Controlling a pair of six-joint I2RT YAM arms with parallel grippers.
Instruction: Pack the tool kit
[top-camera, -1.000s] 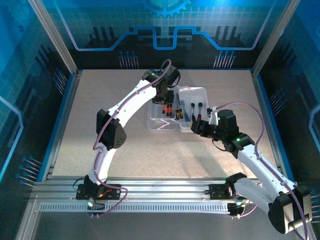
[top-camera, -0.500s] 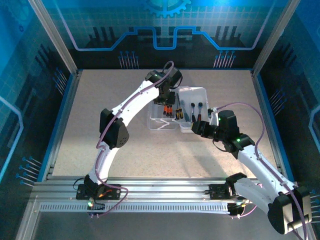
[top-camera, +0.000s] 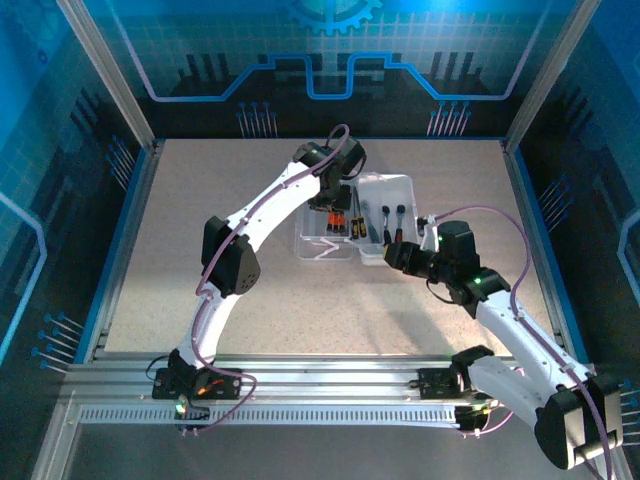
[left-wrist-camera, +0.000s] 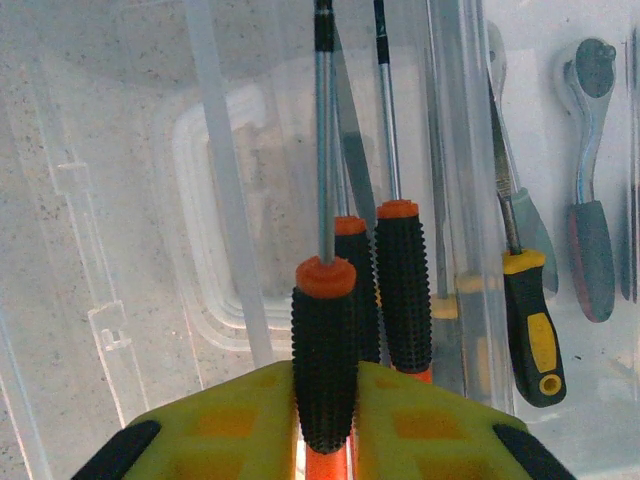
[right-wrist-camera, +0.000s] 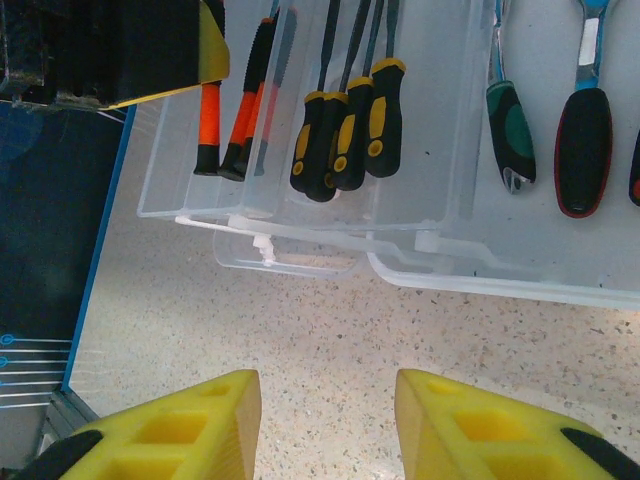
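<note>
From above: clear plastic case (top-camera: 385, 205) lying open just right of centre on the speckled table (top-camera: 200, 220), two shallow halves side by side, dark-handled tools laid inside; left gripper (top-camera: 335, 203) reaching in over the upper left part of the case, too small here to read how it stands; right gripper (top-camera: 392, 252) held well above the lower right corner of the case. At the left wrist: left gripper pinching an orange-collared screwdriver (left-wrist-camera: 324, 340) by its black knurled handle, yellow fingers (left-wrist-camera: 240, 400) pressed to both sides of it at bottom centre, steel shaft pointing straight up the frame; two more orange-and-black screwdrivers (left-wrist-camera: 403, 285) lying just behind it on the case floor; right of a clear divider wall, a yellow-and-black screwdriver (left-wrist-camera: 530, 320), then a silver ratchet wrench (left-wrist-camera: 590, 200) at the far right edge. At the right wrist: right gripper part open with bare table between its yellow fingers (right-wrist-camera: 180, 430) at the bottom, holding nothing; case across the top of the frame, orange handles at upper left, a cluster of yellow-and-black handles (right-wrist-camera: 345, 130) in the middle, a green-handled tool (right-wrist-camera: 510, 125) at upper right.
</note>
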